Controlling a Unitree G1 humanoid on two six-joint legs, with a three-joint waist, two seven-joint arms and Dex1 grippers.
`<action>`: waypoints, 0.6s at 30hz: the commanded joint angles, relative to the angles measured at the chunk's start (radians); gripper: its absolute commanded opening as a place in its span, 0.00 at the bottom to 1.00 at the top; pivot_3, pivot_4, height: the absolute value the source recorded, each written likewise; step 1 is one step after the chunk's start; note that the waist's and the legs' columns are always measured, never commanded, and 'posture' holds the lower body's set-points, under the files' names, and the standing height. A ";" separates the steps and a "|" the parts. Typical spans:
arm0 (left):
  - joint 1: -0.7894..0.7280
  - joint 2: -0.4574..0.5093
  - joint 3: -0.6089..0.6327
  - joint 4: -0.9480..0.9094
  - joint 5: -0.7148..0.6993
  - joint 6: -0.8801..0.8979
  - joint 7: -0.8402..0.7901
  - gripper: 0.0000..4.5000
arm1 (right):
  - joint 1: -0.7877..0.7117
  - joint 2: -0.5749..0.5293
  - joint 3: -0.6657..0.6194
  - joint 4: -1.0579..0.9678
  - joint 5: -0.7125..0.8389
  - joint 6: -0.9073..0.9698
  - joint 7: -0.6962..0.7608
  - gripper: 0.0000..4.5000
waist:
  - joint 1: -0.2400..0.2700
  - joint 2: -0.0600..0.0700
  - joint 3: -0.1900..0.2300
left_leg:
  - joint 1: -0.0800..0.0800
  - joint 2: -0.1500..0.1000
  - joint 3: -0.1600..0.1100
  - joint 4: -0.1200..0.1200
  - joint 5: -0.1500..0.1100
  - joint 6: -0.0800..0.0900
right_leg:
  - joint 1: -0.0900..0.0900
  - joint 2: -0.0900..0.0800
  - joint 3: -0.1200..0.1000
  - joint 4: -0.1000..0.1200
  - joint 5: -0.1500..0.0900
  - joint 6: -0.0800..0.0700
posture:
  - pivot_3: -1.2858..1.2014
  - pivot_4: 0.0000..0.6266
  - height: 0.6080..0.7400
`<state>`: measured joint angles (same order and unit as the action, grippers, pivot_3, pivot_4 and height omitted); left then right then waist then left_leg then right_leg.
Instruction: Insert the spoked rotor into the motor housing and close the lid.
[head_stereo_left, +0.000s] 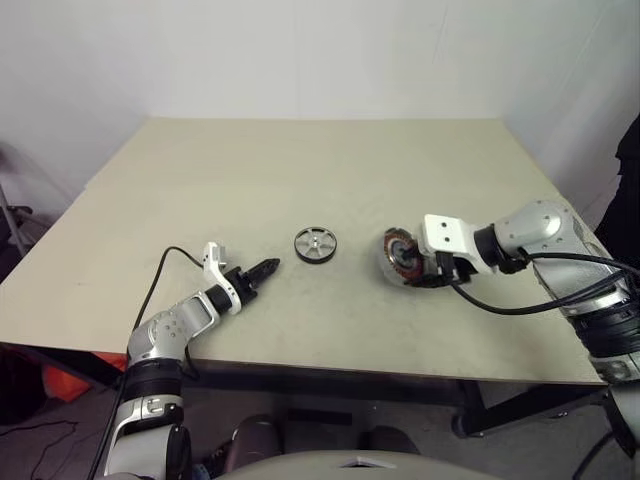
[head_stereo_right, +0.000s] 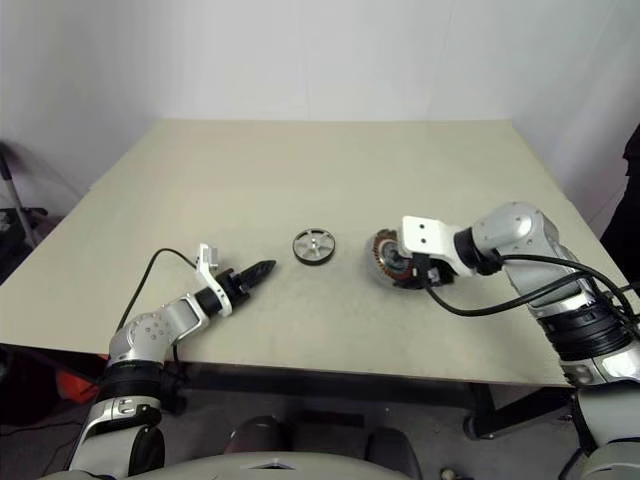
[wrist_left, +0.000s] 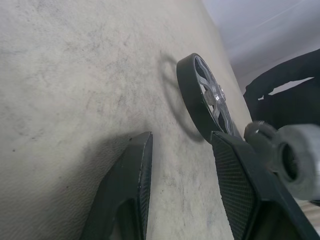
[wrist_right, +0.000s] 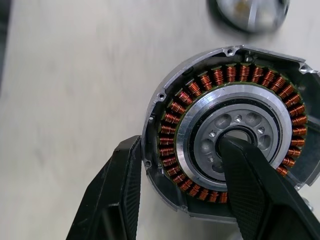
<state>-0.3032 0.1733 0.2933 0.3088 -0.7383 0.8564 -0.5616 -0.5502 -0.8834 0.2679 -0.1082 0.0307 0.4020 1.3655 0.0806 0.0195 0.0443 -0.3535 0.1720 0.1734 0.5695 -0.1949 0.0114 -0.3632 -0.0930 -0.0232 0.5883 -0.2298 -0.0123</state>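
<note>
The spoked rotor (head_stereo_left: 316, 244), a black ring with silver spokes, lies flat near the table's middle. Just left of it my left gripper (head_stereo_left: 268, 266) hovers low over the table, open, with nothing between its fingers (wrist_left: 135, 165); the rotor (wrist_left: 205, 100) stands a short way beyond them. To the right, the motor housing (head_stereo_left: 398, 257), a silver shell with copper coils (wrist_right: 200, 82), is held tilted above the table. My right gripper (wrist_right: 181, 144) is shut on it, one finger in the centre bore and the other outside the rim. The lid is out of view.
The beige table (head_stereo_left: 300, 170) stretches wide behind the parts. Its front edge runs close under both arms. Black cables (head_stereo_left: 560, 290) trail from my right arm. A white wall stands behind the table.
</note>
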 joint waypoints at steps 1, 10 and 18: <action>0.038 -0.005 -0.026 0.046 0.037 0.024 0.032 0.45 | -0.031 0.034 0.020 -0.020 -0.008 0.005 -0.032 0.45 | 0.000 0.000 0.000 | 0.000 0.000 0.000 0.000 0.000 0.000 | 0.000 0.000 0.000 0.000 0.000 0.000 | 0.52 0.00 1.00; 0.049 0.009 -0.005 0.032 0.028 0.025 0.042 0.45 | -0.007 0.122 0.123 -0.010 -0.060 0.008 -0.093 0.45 | 0.000 -0.001 0.000 | -0.004 0.000 0.000 0.000 0.000 -0.001 | -0.004 0.000 0.000 0.000 0.000 0.000 | 0.52 0.00 1.00; 0.049 0.007 -0.002 0.032 0.028 0.025 0.047 0.45 | -0.029 0.192 0.146 -0.001 -0.067 0.056 -0.135 0.45 | -0.004 -0.001 0.000 | -0.003 0.000 0.000 -0.002 0.001 -0.002 | -0.004 0.000 0.000 0.000 0.000 0.000 | 0.52 0.00 1.00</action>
<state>-0.2905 0.1757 0.3052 0.2894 -0.7484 0.8565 -0.5585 -0.5422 -0.7028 0.4324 -0.0750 -0.0448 0.4489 1.2405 0.0763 0.0186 0.0447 -0.3569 0.1720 0.1735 0.5679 -0.1936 0.0091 -0.3675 -0.0926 -0.0230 0.5885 -0.2299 -0.0123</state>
